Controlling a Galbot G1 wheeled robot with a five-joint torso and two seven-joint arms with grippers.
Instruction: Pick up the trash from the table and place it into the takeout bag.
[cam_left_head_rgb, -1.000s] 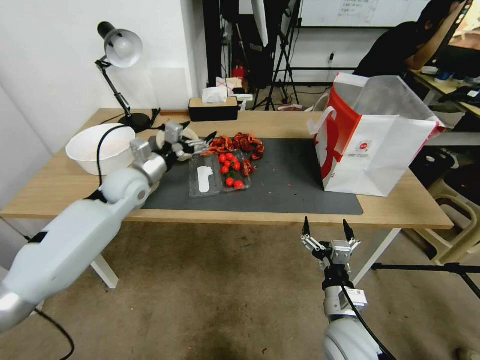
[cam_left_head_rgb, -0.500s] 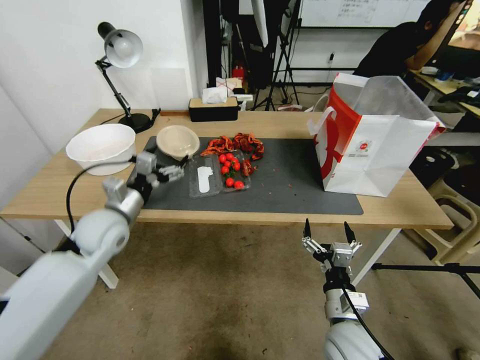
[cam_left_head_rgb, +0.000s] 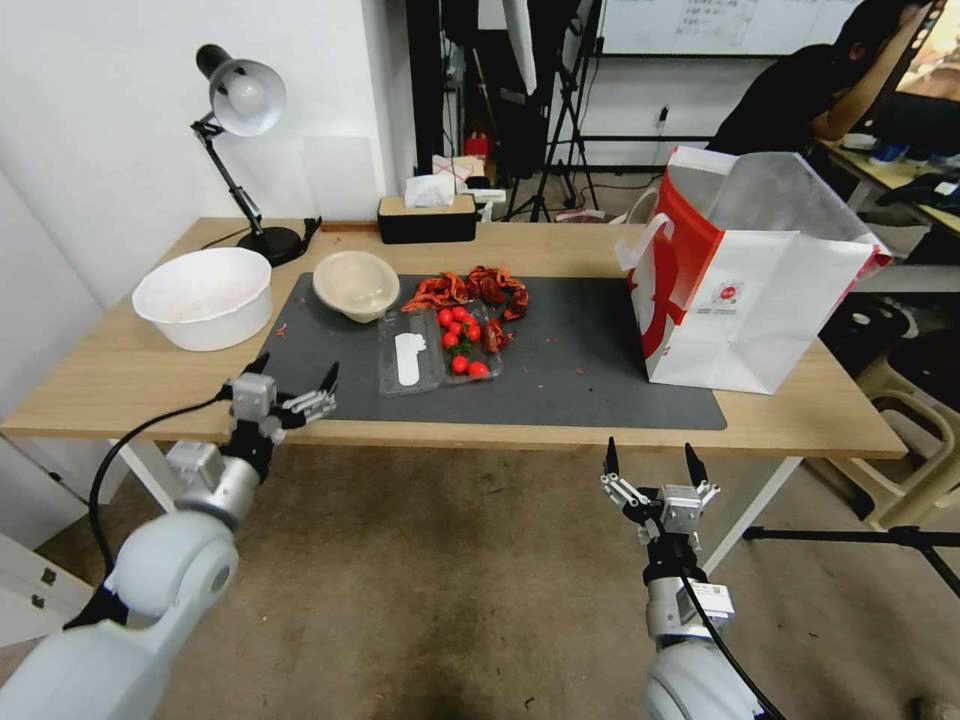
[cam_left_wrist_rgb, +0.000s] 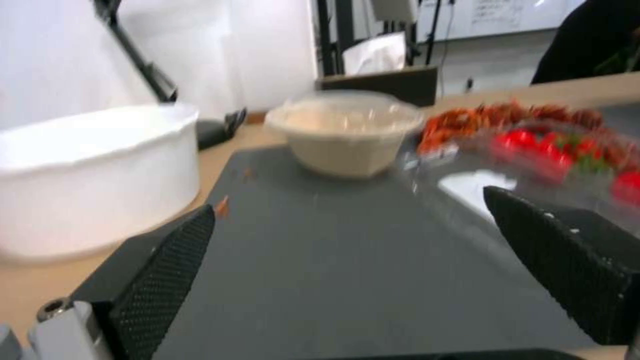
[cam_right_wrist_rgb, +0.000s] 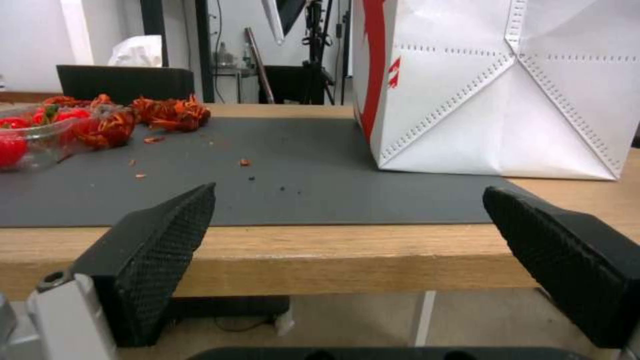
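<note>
The beige paper bowl (cam_left_head_rgb: 356, 284) sat on the dark mat (cam_left_head_rgb: 590, 370) near its far left corner, capped by a clear lid in the left wrist view; just beside it lay a clear tray of red tomatoes (cam_left_head_rgb: 440, 346) and a heap of red scraps (cam_left_head_rgb: 470, 287). A second before, the left gripper (cam_left_head_rgb: 292, 391) had been right up at that bowl; it had since drawn back to the near edge of the worktop (cam_left_head_rgb: 120, 375) with its fingers spread and nothing between them — so the bowl, by my reading, was left ungrasped and the pickup not yet done. The takeout bag (cam_left_head_rgb: 750, 290) stood upright and open at the mat's right end, well apart from the bowl. The right gripper (cam_left_head_rgb: 650, 470) hung below the worktop's front edge, fingers apart, unmoved. A white bowl (cam_left_head_rgb: 203, 297), a desk lamp (cam_left_head_rgb: 240, 100) and a tissue box (cam_left_head_rgb: 428, 215) stood off the mat; tripods crowded the room behind.
</note>
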